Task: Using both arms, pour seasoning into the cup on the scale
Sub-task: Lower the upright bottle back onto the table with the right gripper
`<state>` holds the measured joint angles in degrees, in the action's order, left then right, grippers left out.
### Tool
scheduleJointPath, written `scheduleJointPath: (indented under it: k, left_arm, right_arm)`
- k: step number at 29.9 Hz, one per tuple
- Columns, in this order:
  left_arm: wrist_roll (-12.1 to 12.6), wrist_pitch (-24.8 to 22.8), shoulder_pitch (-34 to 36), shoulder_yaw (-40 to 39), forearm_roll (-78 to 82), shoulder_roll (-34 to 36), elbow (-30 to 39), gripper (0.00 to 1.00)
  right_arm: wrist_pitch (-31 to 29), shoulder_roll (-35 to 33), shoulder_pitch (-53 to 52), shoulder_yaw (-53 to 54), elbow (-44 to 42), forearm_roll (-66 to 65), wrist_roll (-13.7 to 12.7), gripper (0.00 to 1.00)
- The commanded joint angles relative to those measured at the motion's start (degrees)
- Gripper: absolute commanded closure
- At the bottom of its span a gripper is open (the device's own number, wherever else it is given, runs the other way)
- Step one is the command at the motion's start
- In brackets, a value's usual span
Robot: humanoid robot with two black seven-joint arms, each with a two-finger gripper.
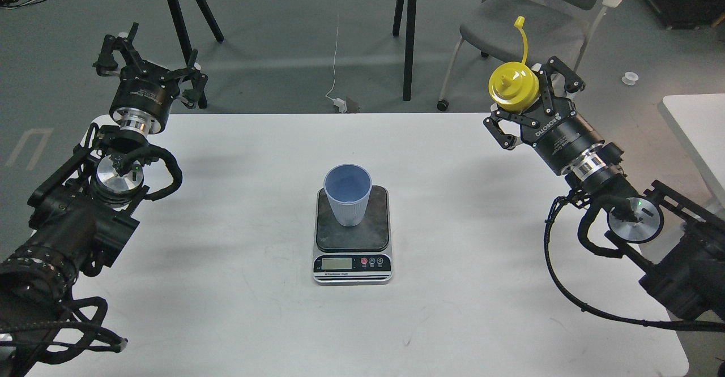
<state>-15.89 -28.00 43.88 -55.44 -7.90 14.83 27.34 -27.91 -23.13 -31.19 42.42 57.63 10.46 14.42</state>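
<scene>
**Holding the Seasoning Clear of the Cup: Hazards and Clearances**

Current state. The right gripper [524, 97] is clamped around the seasoning [513, 87], which is held at the far right of the table [226, 309], raised and well apart from the cup [348, 195]. The nozzle points toward the camera, and the cap strap stands up behind it, so the cap appears to be off. The left gripper [148, 70] hangs at the far left with its fingers spread wide and nothing between them. The cup stands upright on the far part of the scale [352, 227], at the table's centre.

Hazards.
- The uncapped bottle may drip on the table or the weighing plate if it is tilted before the nozzle is above the cup mouth.
- The light cup may tip or slide off the plate if the bottle or a finger nudges its rim.
- A squeeze by the clamping fingers could eject seasoning early.
- Any pressure on the scale would likely corrupt the reading.

Clearances. Bare table lies on both sides of the scale, giving each arm an unobstructed lane inward. Both grippers sit near the far edge; a chair [527, 20] stands beyond it, behind the right gripper.
</scene>
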Motion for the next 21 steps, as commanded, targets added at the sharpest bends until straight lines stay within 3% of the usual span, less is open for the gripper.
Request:
scheduleJointPath:
  k: [1, 5, 10, 21]
  left_arm:
    - [0.1, 0.0, 0.0, 0.1, 0.0, -0.1, 0.0, 0.01]
    - [0.0, 0.0, 0.0, 0.1, 0.0, -0.1, 0.0, 0.01]
    - [0.0, 0.0, -0.5, 0.1, 0.0, 0.1, 0.0, 0.01]
    - [0.1, 0.0, -1.0, 0.1, 0.1, 0.2, 0.0, 0.01]
  right_arm:
    - [-0.1, 6.9, 4.5, 5.1, -3.9, 1.3, 0.3, 0.58]
    - [-0.1, 14.5, 9.6, 11.8, -5.9, 1.4, -0.3, 0.58]
    - [-0.1, 19.4, 14.2, 14.7, -5.8, 3.5, -0.2, 0.57]
    - [-0.1, 20.4, 18.2, 15.1, -5.9, 3.8, -0.1, 0.56]
